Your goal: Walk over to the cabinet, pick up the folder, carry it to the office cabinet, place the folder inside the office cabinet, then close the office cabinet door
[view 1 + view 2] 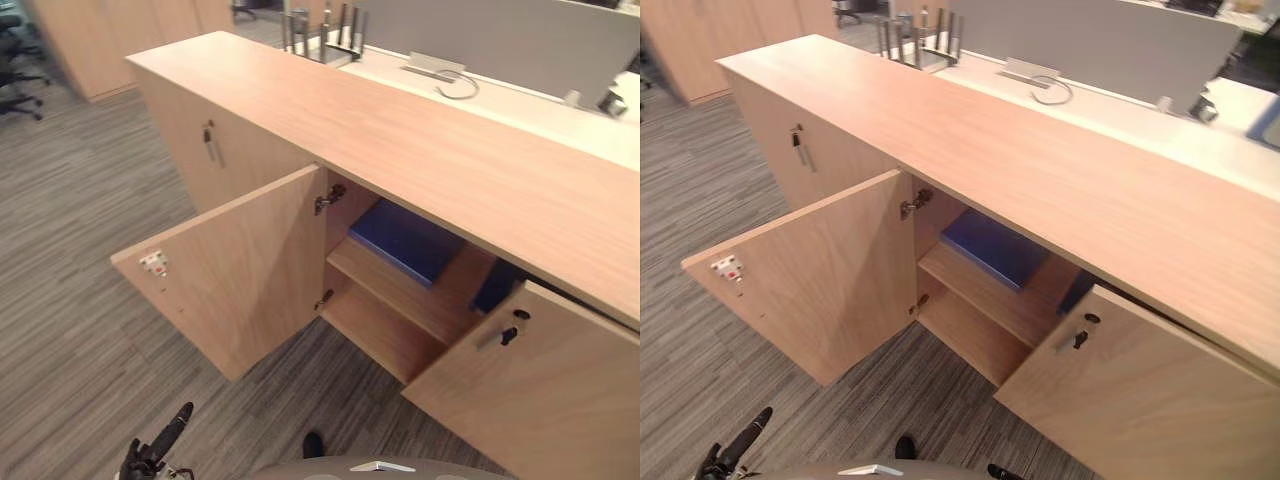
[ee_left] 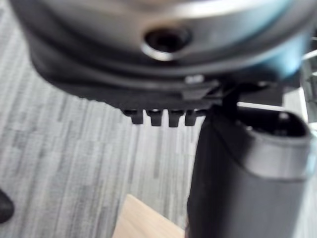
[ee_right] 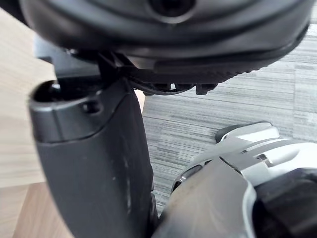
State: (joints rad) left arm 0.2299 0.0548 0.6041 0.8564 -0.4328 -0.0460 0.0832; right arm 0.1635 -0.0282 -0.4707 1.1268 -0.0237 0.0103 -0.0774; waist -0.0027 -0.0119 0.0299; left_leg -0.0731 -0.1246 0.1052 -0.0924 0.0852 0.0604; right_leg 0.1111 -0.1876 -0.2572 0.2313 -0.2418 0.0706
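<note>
A blue folder (image 1: 405,240) lies flat on the upper shelf inside the low wooden office cabinet (image 1: 420,150). The cabinet's left door (image 1: 235,270) stands wide open towards me. Its right door (image 1: 540,385) is partly open. My left hand (image 1: 165,432) hangs low at the lower left, well short of the cabinet, with straight fingers (image 2: 158,117) and nothing in it. In its own wrist view my right hand (image 3: 94,163) hangs over the carpet beside the wood, fingers relaxed and holding nothing.
A second dark blue item (image 1: 497,285) shows behind the right door. Another cabinet door with a handle (image 1: 210,145) is closed further left. A desk with a file rack (image 1: 325,35) lies behind. Office chairs (image 1: 15,70) stand far left on striped grey carpet (image 1: 70,300).
</note>
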